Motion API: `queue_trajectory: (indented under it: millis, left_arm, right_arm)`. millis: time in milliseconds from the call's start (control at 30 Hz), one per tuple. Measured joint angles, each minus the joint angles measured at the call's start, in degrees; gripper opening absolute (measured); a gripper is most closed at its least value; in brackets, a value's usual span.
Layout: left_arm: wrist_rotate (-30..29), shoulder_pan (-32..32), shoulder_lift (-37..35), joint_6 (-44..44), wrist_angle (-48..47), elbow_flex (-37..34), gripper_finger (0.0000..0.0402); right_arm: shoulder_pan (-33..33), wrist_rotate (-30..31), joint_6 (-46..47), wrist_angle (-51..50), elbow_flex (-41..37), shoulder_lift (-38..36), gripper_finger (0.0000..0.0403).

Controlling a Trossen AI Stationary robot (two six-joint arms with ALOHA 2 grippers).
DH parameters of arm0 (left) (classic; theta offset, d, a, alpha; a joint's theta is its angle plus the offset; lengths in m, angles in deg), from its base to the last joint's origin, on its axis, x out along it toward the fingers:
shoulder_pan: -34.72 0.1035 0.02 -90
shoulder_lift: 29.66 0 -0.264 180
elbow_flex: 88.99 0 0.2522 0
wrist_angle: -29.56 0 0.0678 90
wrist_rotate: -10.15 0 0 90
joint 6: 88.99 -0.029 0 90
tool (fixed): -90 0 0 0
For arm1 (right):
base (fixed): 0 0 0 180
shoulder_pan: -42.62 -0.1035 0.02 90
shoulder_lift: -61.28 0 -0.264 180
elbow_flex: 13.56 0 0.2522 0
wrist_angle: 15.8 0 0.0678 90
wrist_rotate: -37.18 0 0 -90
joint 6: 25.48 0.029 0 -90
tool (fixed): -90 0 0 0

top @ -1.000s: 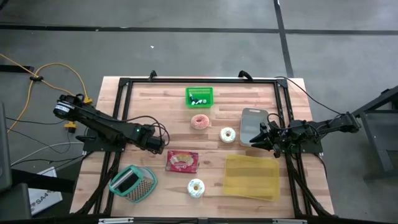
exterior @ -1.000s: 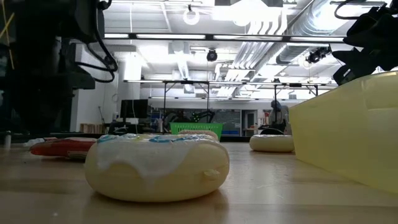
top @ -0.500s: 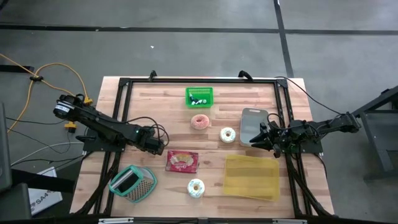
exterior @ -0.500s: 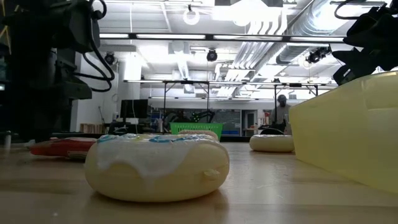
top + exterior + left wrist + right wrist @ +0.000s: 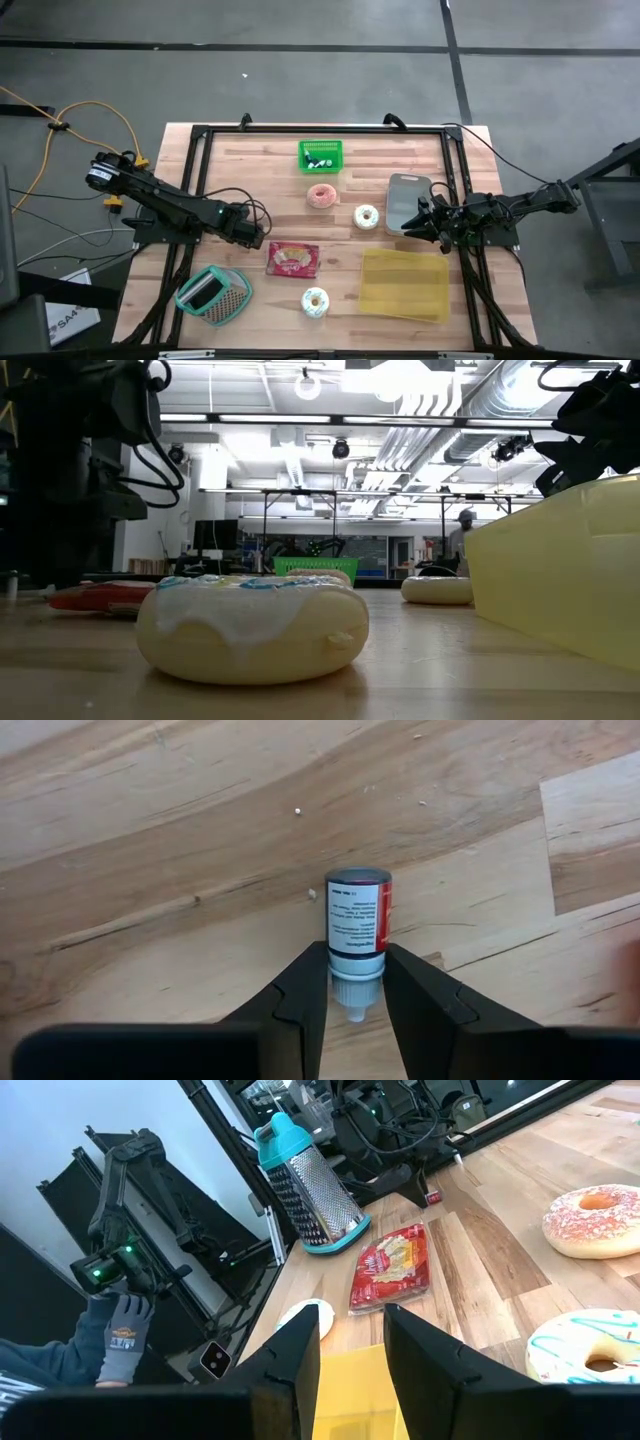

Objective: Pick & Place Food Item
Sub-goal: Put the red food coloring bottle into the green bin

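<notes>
Small bottle w/ white cap and white-and-red label [image 5: 357, 920] sits on the bare left part of the slatted wooden table [image 5: 260, 160], near a red snack packet [image 5: 293, 258]. It is cap-end toward the left gripper [image 5: 356, 980], which is closed onto both its sides low down, prob. so it can be lifted w/o tipping. The yellow translucent plastic tray [image 5: 405, 285] looks like the drop spot. The right gripper [image 5: 415, 222] waits by its far edge, jaws apart, nothing held, clear of the left arm's path.
</notes>
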Motion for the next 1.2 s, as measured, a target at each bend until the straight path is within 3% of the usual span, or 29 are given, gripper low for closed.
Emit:
queue_trajectory:
  millis: [733, 933, 1200]
  left_arm:
    - [-1.01, 1.27, -2.16, -3.45, 2.2, -0.04, 0.0068]
    - [-1.21, 7.43, -5.04, -13.16, 7.31, -0.04, 0.0068]
    - [7.99, 21.81, -5.6, -30.13, 9.58, 1.4, 0.0067]
  right_arm:
    - [0.01, -0.01, 0.01, 0.0, 0.01, -0.02, 0.01]
    - [0.0, -0.01, 0.01, 0.0, 0.0, -0.02, 0.01]
    - [0.0, 0.02, 0.02, 0.0, 0.0, 0.0, 0.01]
